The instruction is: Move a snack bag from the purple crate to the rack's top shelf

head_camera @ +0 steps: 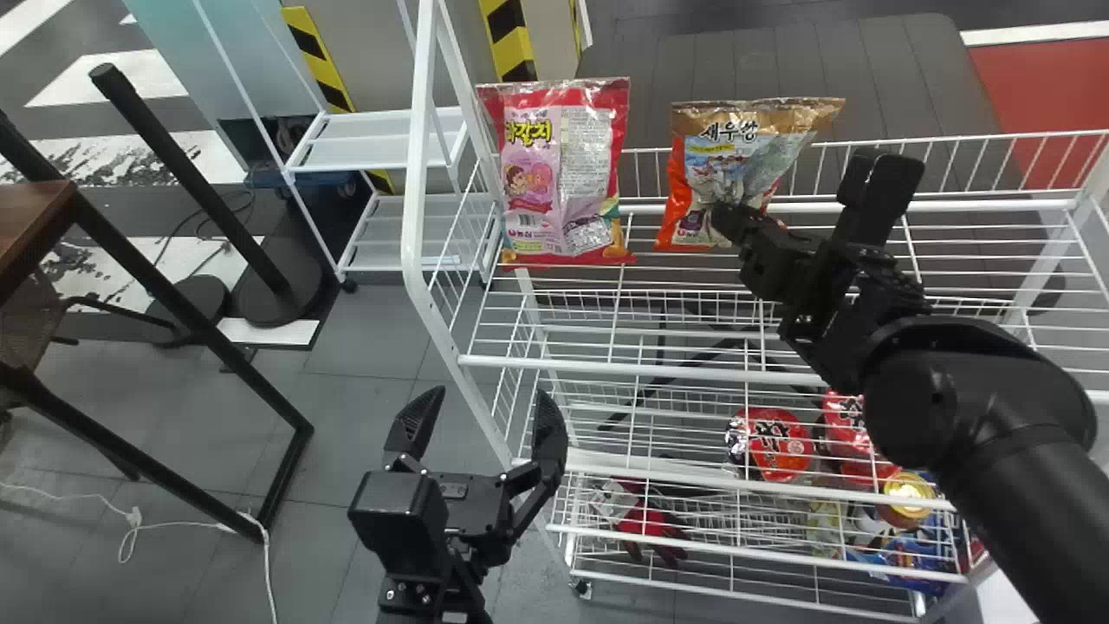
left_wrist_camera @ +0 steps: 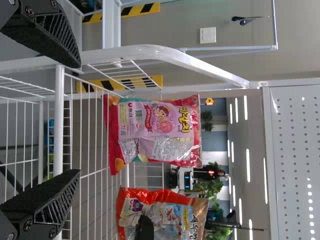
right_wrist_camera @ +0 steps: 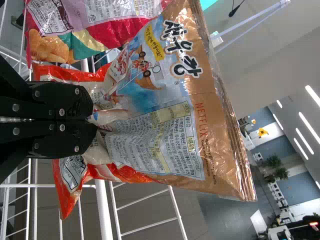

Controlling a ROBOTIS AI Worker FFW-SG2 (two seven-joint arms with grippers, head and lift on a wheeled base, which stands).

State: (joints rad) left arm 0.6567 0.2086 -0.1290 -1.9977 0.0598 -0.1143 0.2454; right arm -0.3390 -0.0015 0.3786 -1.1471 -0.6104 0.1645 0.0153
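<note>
The robot's right claw (head_camera: 726, 222) has its two flat black fingers closed on the lower part of the orange, blue and brown glossy plastic snack bag (head_camera: 703, 178), creasing the film around them. The bag is held roughly upright at the top shelf (head_camera: 624, 372) of the white wire rack (head_camera: 419, 173); whether its lower edge touches the wires I cannot tell. Large dark lettering with a pale outline runs over its brown upper part, with a red line of type and a framed panel of dense small print on the film.

To its left, apart from it, a red and pink plastic snack bag (head_camera: 530, 186) stands upright at the shelf's left end. Its label carries yellow lettering over cartoon faces, a barcode, and columns of fine text on a pale panel.

The left claw (head_camera: 489, 404) waits in front of the rack's left end, fingers spread wide, holding nothing. Lower down in the rack lies a round red package (head_camera: 782, 444) with bold print.
</note>
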